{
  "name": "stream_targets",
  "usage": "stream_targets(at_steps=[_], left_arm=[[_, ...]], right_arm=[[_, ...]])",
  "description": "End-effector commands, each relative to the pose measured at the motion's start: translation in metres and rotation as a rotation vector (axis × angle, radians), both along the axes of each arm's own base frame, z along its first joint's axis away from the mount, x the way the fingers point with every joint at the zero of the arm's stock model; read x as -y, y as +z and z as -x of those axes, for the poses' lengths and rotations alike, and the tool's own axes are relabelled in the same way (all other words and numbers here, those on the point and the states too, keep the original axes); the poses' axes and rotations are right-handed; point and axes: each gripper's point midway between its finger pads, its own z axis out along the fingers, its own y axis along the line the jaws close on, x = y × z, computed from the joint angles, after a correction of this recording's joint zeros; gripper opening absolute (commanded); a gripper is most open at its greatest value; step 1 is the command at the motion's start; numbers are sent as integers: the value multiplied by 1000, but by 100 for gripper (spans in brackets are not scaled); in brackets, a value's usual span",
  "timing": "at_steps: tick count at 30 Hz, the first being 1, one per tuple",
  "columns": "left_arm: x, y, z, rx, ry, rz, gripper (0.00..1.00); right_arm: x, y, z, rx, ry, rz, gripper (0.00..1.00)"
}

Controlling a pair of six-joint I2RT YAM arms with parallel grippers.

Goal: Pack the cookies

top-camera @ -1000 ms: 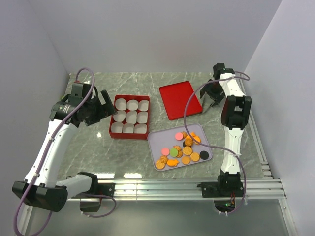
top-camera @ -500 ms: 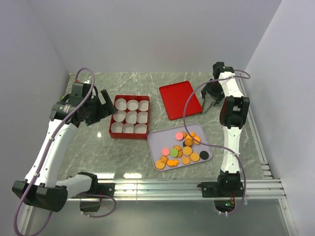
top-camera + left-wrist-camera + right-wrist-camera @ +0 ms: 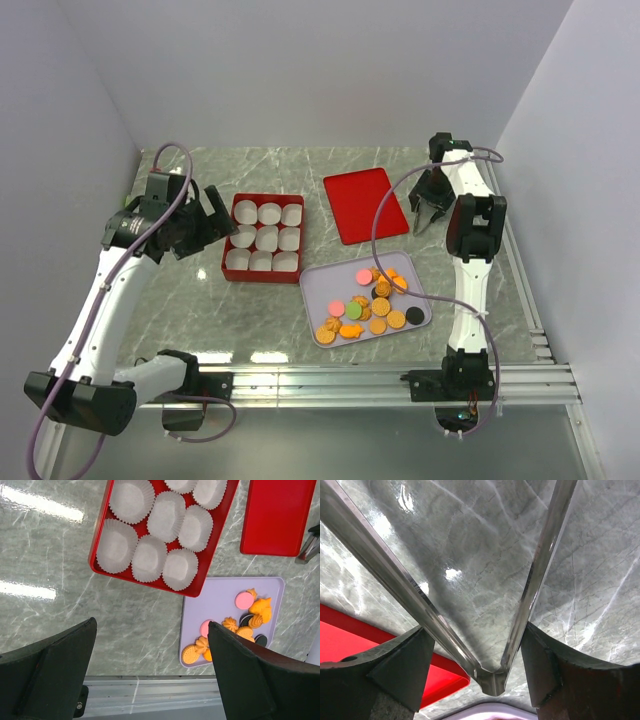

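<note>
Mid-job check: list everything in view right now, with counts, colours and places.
rectangular red box: one, red, left on grey marble table
white paper cups: nine, white, empty, inside the red box
flat red lid: one, red, right of the box
lavender tray: one, pale purple, near centre
small round cookies: about twenty, mostly orange, few pink, green, black, on tray
metal tongs: one, silver, in right hand
left hand: open, black, beside the box
right hand: black, gripping the tongs
</note>
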Motion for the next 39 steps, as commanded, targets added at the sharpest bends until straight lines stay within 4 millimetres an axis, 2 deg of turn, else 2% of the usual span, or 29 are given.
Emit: stream_targets(at_steps=[1, 4, 6, 10, 11, 13, 14, 16, 17, 19, 20, 21, 23, 25, 31, 35, 39], left_arm=[[0, 12, 5, 52, 1, 15, 99], [-2, 13, 11, 53, 4, 12, 99], [-3, 16, 14, 63, 4, 14, 99], [-3, 22, 20, 77, -5, 20, 99], [-3, 23, 21, 80, -6, 22, 99], [-3, 26, 23, 90, -10, 22, 99], [-3, 28, 24, 94, -12, 23, 99], [-3, 31, 26, 106, -19, 28, 99], [-2, 31, 27, 108, -24, 31, 99], [-1, 31, 29, 113, -32, 38, 100], [1, 32, 30, 116, -41, 45, 99], [2, 32, 30, 119, -45, 48, 99], [4, 33, 31, 128, -59, 60, 99], [7, 33, 32, 132, -78, 71, 99], [17, 29, 34, 142, -120, 114, 100], [24, 23, 36, 125, -145, 146, 99], [29, 24, 36, 125, -163, 154, 99]], right_arm=[[-4, -4, 11, -31, 26, -3, 73], [-4, -4, 12, -30, 34, -6, 65], [-7, -5, 14, -30, 42, -10, 56], [-12, 4, 16, 5, 64, -38, 51], [-13, 16, 14, 37, 72, -39, 48], [-17, 20, 19, 41, 86, -57, 45], [-20, 31, 19, 64, 93, -65, 42], [-22, 41, 23, 76, 105, -68, 42], [-23, 55, 24, 106, 109, -67, 41], [-24, 68, 28, 125, 124, -72, 41], [-24, 83, 30, 152, 129, -71, 41], [-34, 90, 35, 154, 158, -71, 41], [-40, 109, 40, 183, 179, -68, 41], [-44, 125, 50, 194, 197, -64, 41], [-67, 157, 91, 214, 269, -91, 43], [-82, 172, 117, 244, 297, -125, 43], [-99, 184, 143, 261, 328, -172, 43]])
